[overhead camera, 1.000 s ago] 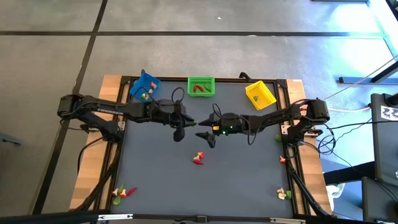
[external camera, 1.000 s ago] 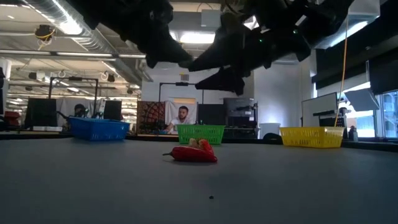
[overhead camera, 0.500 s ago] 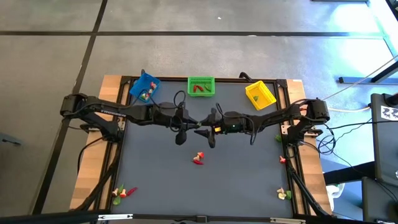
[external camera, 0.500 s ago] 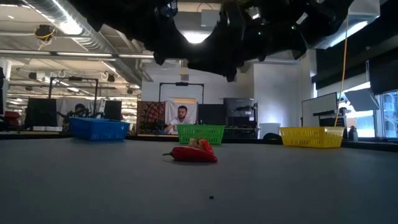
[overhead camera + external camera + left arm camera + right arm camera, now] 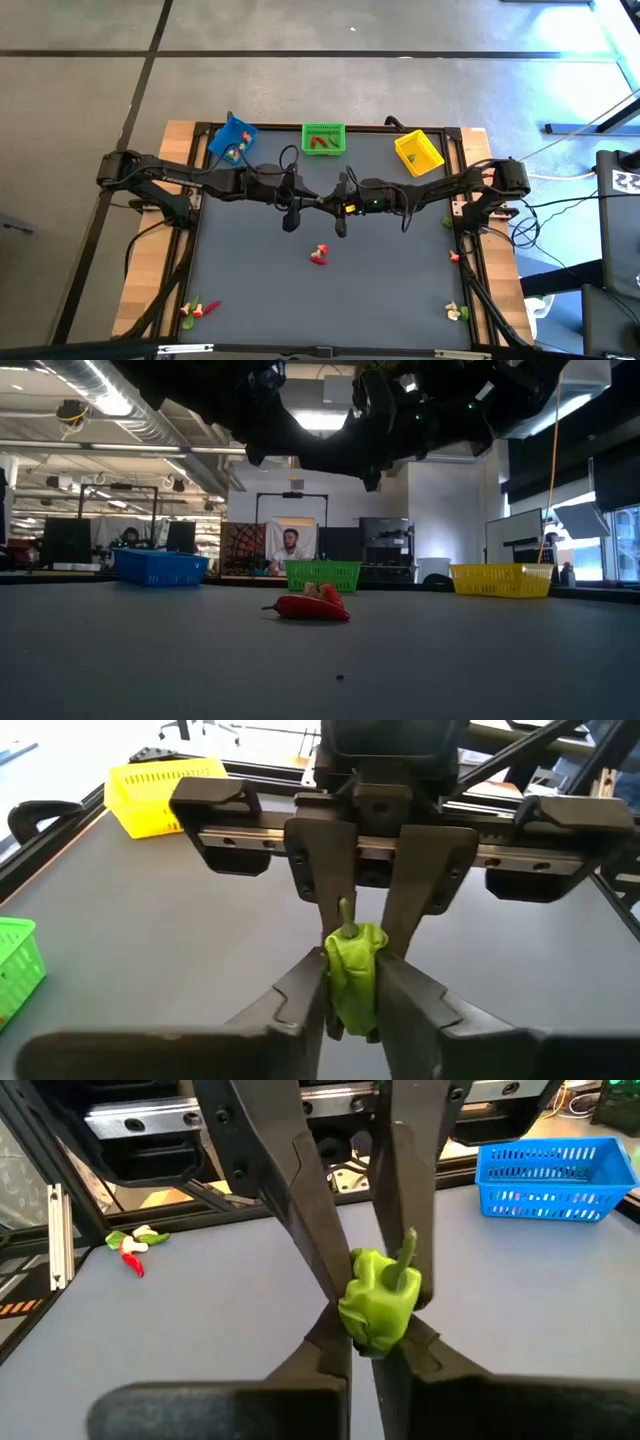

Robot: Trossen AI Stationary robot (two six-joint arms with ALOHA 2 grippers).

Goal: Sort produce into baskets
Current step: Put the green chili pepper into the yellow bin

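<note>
A small green pepper piece (image 5: 352, 970) (image 5: 380, 1305) hangs in the air over the middle of the table, and both grippers are shut on it. My left gripper (image 5: 300, 201) reaches in from the table's left and my right gripper (image 5: 324, 204) from its right, tip to tip. A red produce piece (image 5: 319, 254) (image 5: 310, 606) lies on the mat nearer the front. The blue basket (image 5: 231, 140), green basket (image 5: 323, 138) and yellow basket (image 5: 418, 151) stand along the far edge, with pieces in them. My left gripper pinches the green pepper's body by two opposite sides (image 5: 352, 1000) between its fingers, coming level from the table's left. The pepper is lifted clear of the table, its stem (image 5: 346, 912) up. My right gripper pinches the same pepper between its two fingers (image 5: 335, 1342), on the pepper's lower end (image 5: 372, 1338), coming level from the table's right. Its fingers flank the stem end in the left wrist view.
More produce lies at the near left corner (image 5: 198, 310), the near right corner (image 5: 456, 312) and by the right edge (image 5: 453, 255). The dark mat (image 5: 260, 290) is bare around the red piece. A person (image 5: 290, 550) sits in the room beyond the table.
My right gripper, already beside my left gripper, has shut on the green pepper that my left gripper holds. My left gripper has edged slightly toward the right. The pepper stays clear of the table.
</note>
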